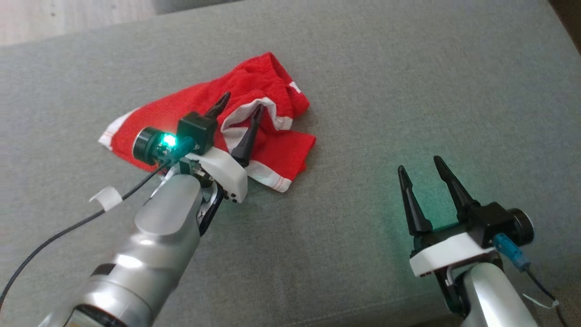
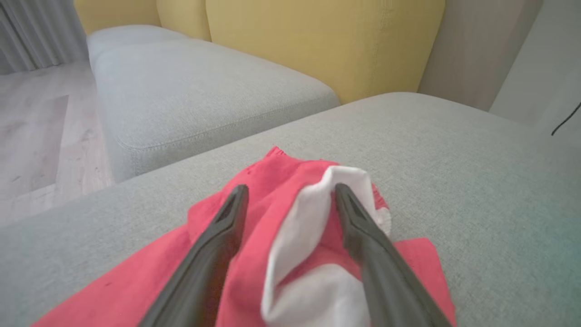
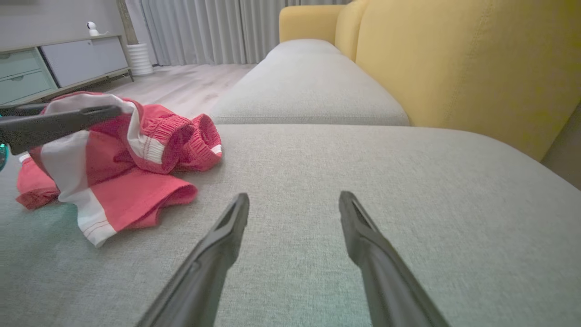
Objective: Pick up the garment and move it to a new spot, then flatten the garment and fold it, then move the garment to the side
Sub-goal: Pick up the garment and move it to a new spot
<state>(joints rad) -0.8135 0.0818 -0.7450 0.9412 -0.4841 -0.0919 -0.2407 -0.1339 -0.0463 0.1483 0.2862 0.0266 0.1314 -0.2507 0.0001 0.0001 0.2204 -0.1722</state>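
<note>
Hanging low over the bare grey sofa cushion (image 1: 408,91) nearest the robot, the right claw (image 1: 420,163) is holding its two fingers spread with nothing between them. It is sitting well apart from the cloth, probably parked there so that it is not crowding the other arm. Further in and to the left, the left claw (image 1: 243,101) is reaching over the red garment (image 1: 277,152). Its fingers are also spread, straddling a raised fold of the white trim without pinching it, and the cloth is resting under its own weight on the cushion. The garment is lying crumpled near the middle of the seat, one part bunched over another, so it is looking set down but not yet flattened. The wide-open fingers are suiting a move to smooth the cloth or take a fresh edge. Beyond it, a second grey seat (image 3: 308,86) and yellow backrests (image 3: 454,59) are closing off the far side.
</note>
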